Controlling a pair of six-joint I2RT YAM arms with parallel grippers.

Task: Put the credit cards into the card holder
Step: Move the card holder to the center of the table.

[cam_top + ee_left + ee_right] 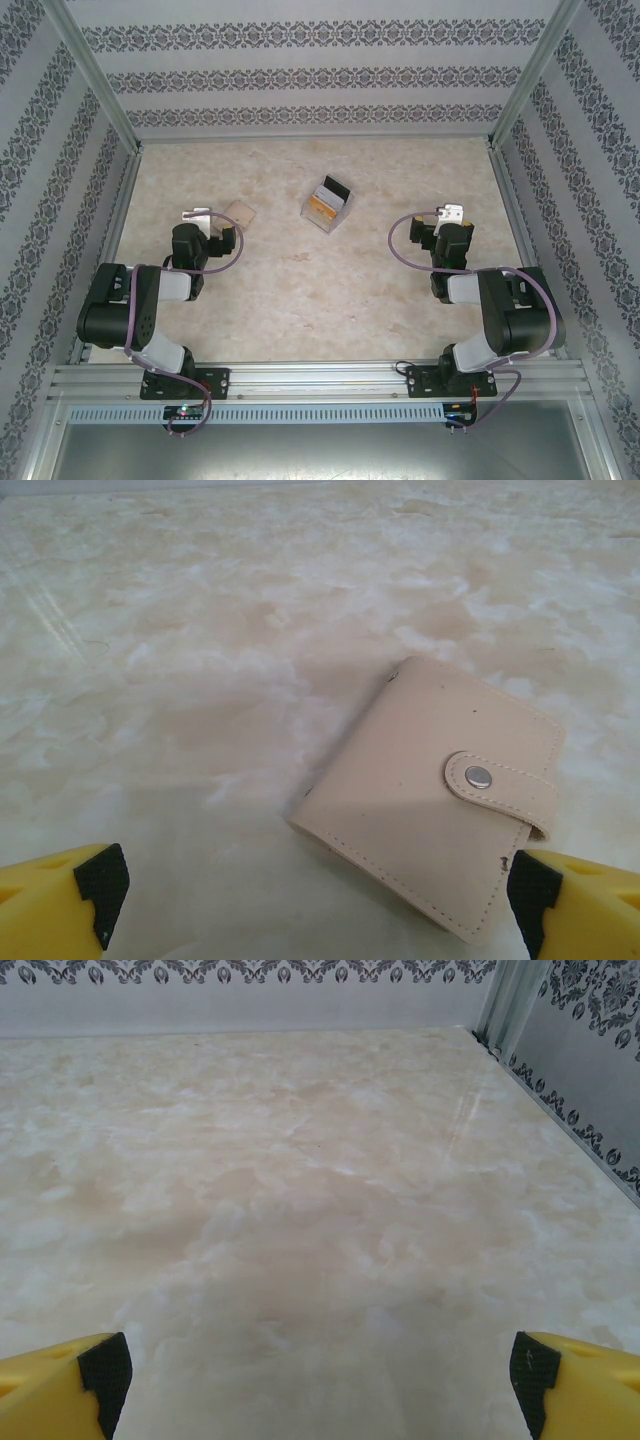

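The tan card holder (240, 212) lies closed and flat on the table, just beyond my left gripper (200, 218). The left wrist view shows the card holder (430, 790) up close, its snap strap fastened. My left gripper (315, 905) is open above the table, and the holder's near corner lies between its fingertips, closer to the right finger (575, 905). The credit cards (330, 197), orange-yellow, black and white, stand in a clear plastic box (326, 207) at mid-table. My right gripper (450, 222) stands open over bare table, and in its wrist view the right gripper (315, 1375) has nothing between its fingers.
Patterned walls with metal posts enclose the marble-look table (320, 280) on three sides. In the right wrist view a wall corner post (510, 1000) rises at the far right. An aluminium rail (320, 380) runs along the near edge by the arm bases.
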